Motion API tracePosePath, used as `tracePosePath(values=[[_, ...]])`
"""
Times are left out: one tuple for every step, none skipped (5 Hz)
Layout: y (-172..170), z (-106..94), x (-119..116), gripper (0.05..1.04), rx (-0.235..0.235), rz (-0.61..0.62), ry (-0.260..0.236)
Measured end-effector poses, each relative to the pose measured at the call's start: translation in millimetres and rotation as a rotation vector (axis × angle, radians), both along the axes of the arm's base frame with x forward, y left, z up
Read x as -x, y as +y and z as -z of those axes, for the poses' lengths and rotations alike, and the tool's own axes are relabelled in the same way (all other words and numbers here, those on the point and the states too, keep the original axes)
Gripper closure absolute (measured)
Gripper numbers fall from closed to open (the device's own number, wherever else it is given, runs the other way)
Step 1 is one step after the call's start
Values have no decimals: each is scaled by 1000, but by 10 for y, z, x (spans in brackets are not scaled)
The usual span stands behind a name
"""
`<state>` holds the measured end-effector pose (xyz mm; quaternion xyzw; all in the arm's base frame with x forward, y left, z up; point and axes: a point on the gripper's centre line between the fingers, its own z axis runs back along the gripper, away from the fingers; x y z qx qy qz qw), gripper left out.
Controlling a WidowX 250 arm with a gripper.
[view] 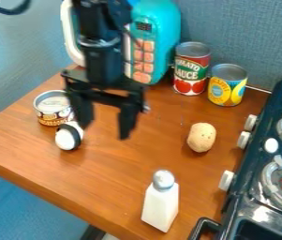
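The black gripper [106, 123] hangs above the wooden counter [115, 180], its fingers spread and nothing between them. The nearest items are a small white-and-black object [69, 136] and a low can [53, 108], close together toward the view's left edge. The object's exact type cannot be determined. It appears light, hard and smooth, liable to roll; a hold across its black band seems soundest. The can, judged rigid and heavier, would suit a grip on its rim or upper wall. A potato [201, 137] lies near the stove [256, 187]; a white shaker [160, 201] stands nearer the front. Two taller cans, one red [191, 70], one yellow-and-blue [227, 86], stand at the rear.
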<state>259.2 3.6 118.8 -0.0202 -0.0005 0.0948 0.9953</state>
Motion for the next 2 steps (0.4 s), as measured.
tracePosePath(values=[[363, 1, 42, 82, -42, -36, 9], [655, 8, 77, 82, -70, -67, -3]])
